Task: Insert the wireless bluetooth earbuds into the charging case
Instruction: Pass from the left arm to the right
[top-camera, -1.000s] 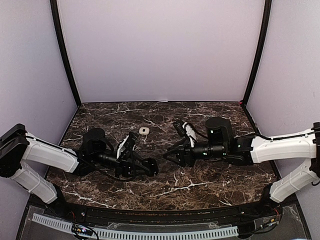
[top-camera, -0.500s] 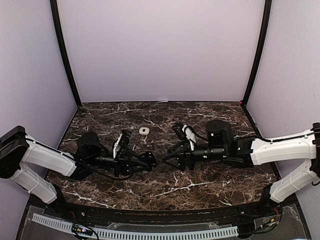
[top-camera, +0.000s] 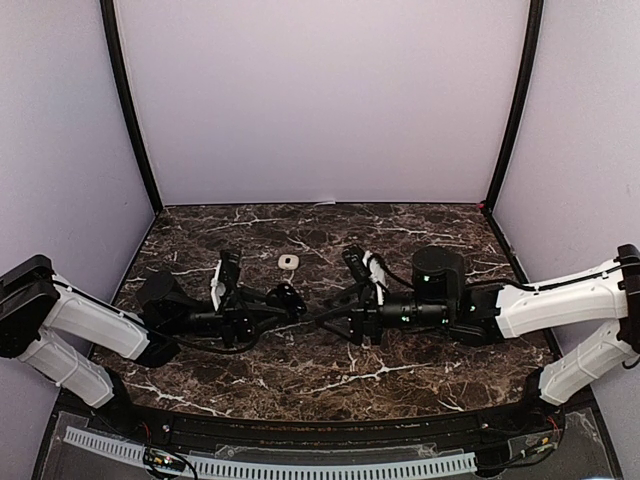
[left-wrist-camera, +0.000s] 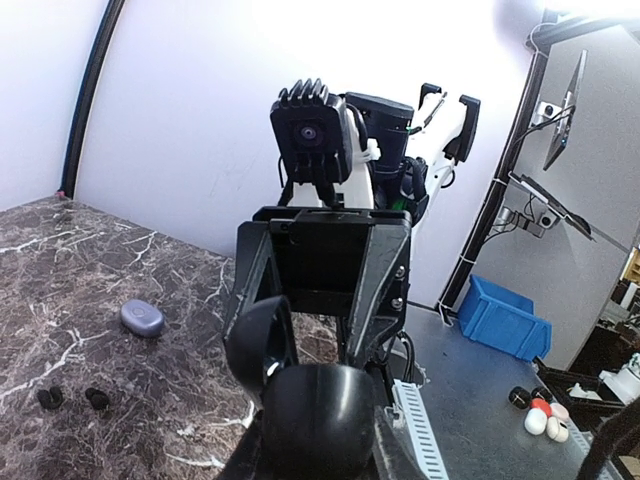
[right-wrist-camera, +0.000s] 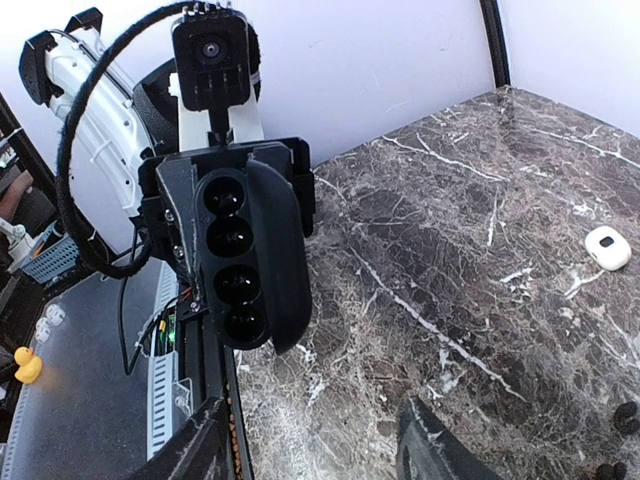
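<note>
Earbuds (left-wrist-camera: 97, 398): 2 dark, loose on marble table (left-wrist-camera: 60, 260), side by side, near charging case (right-wrist-camera: 607, 246); none seated yet. Cases counted: 2, lid apparently down on the table one. Left gripper (right-wrist-camera: 255, 255): jaws shut on black case. Right gripper (right-wrist-camera: 315, 450): jaws apart, empty. Both held above table, tip to tip, apart from buds; read as handover pose, black case carried.

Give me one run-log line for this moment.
left gripper: shut on black case | right gripper: open, empty | dark earbuds: on table
</note>
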